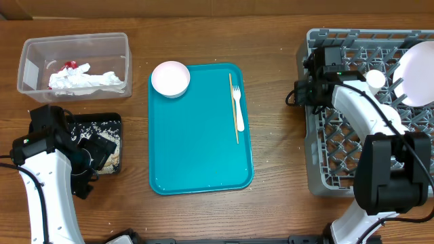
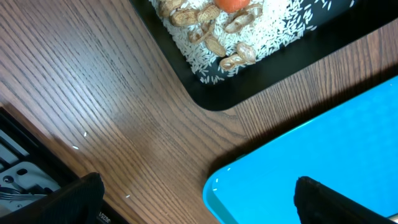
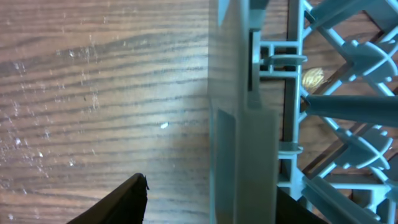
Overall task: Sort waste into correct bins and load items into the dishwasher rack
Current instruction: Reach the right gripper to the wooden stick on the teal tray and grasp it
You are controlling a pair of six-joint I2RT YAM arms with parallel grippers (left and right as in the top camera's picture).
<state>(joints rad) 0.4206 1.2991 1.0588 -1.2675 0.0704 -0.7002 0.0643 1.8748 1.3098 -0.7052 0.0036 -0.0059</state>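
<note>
My left gripper (image 2: pixel 199 183) stands wide open and empty, above the wood between the black tray (image 2: pixel 205 93) and the teal tray (image 2: pixel 323 149). My right gripper (image 3: pixel 211 186) is about half open and holds nothing, over the left wall of the dishwasher rack (image 1: pixel 325 163).

I judge the waste is finished. The rice (image 2: pixel 273 31) and carrot (image 2: pixel 233 4) lie in the black tray. The napkins (image 1: pixel 85 80) and red wrapper (image 1: pixel 68 66) are in the clear tub (image 1: pixel 27 68), upper left.

A plate (image 1: pixel 419 71) and small cup (image 1: pixel 375 79) sit in the rack. One small bowl (image 1: pixel 170 78), a fork (image 1: pixel 239 118) and a wooden stick (image 1: pixel 237 137) lie on the teal tray, not yet loaded.
</note>
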